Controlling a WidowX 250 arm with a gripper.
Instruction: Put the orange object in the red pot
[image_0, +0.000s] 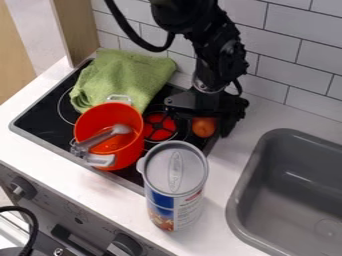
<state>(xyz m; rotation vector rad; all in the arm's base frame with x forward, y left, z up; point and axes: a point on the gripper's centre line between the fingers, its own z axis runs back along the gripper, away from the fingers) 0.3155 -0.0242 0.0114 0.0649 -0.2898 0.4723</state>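
Note:
The black gripper (206, 114) hangs down over the stove's back right corner, close to the tiled wall. Directly below its body is the round orange object (204, 128), its upper part covered by the gripper. Whether the gripper holds it cannot be made out. To the left, the red pot (91, 126) stands upright on the stove's front left area, with a grey utensil (101, 138) lying across its opening.
A green cloth (123, 75) lies behind the pot. A red burner disc (160, 126) is between pot and gripper. In front stands a tall canister with a grey lid (175, 167). The grey sink (287, 192) is at the right.

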